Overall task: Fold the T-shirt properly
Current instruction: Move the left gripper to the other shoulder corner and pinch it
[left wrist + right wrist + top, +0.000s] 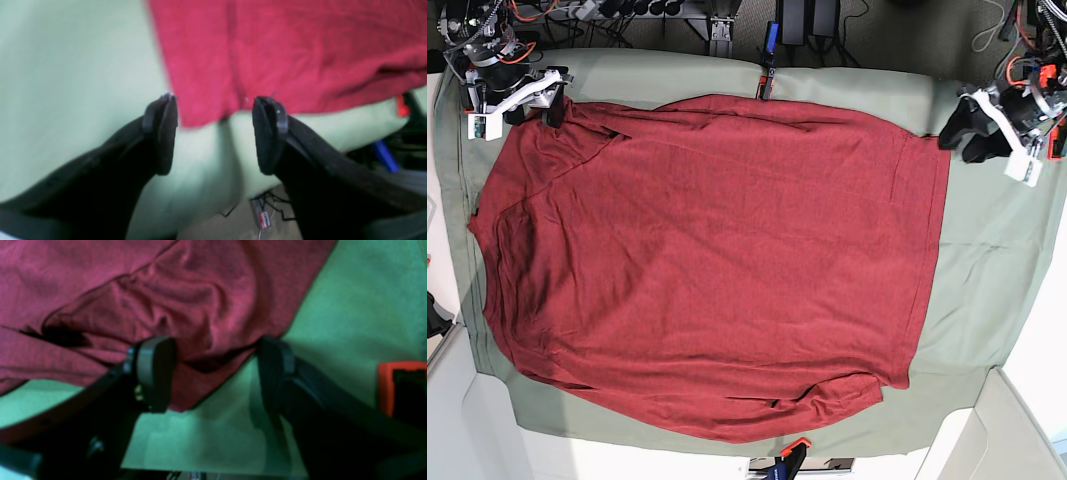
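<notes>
Lying flat across the sage-green cloth table cover (987, 300), the dark brick-red long-sleeved knit T-shirt (707, 270) runs its long axis left to right in the base view. Its straight hem faces the right side; the rounded, bunched end faces the left. Fabric is plain, lightly wrinkled, with folds near the upper left corner. Left gripper (215, 133): jaws spread, just off the hem corner, holding nothing. Right gripper (213, 373): jaws spread astride a crumpled edge. Cables and equipment (727, 20) sit beyond the table's far edge.
</notes>
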Motion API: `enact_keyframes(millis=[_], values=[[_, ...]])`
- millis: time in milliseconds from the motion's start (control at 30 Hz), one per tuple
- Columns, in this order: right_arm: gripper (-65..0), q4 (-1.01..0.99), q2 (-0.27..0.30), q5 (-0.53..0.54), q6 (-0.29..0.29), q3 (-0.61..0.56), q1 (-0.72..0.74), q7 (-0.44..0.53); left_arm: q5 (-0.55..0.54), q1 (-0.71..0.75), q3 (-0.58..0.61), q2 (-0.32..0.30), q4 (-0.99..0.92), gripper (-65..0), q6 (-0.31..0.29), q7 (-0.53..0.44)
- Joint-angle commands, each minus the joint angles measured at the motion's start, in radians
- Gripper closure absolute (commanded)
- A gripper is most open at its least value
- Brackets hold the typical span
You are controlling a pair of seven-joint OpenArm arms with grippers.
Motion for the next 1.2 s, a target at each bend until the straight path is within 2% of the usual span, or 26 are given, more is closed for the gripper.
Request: enact_keyframes(millis=[0,233,400,633,767,933,1100,1167], values=[[-39.6,0.013,0.008,-0.003,-0.003,0.005,-0.007,0.008,-0.013,-0.015,0.012,-0.016,0.013,-38.7,-0.009,-0.021],[-39.6,0.013,0.008,-0.017,-0.003,0.005,-0.020,0.011,0.063,-0.097,0.116,-0.002,0.013,-38.7,-0.009,-0.021],[-39.6,0.013,0.008,-0.017,-0.003,0.005,-0.020,0.011,0.116,-0.093,0.123,-0.003,0.013,-38.7,-0.009,-0.017],[-39.6,0.013,0.008,-0.017,-0.003,0.005,-0.020,0.012,0.113,-0.093,0.127,-0.003,0.013,-38.6,-0.009,-0.021],[-39.6,0.013,0.008,-0.017,-0.003,0.005,-0.019,0.018,0.146,-0.093,0.154,-0.003,0.013,-38.6,-0.009,-0.023],[-39.6,0.013,0.008,-0.017,-0.003,0.005,-0.020,0.020,0.222,-0.093,0.226,-0.003,0.013,-38.6,-0.009,-0.064],[-39.6,0.013,0.008,-0.017,-0.003,0.005,-0.020,0.020,0.267,-0.094,0.234,-0.003,0.013,-38.4,-0.009,-0.091],[-39.6,0.013,0.008,-0.017,-0.003,0.005,-0.020,0.023,0.279,-0.094,0.234,-0.003,0.013,-35.2,-0.002,-0.102]])
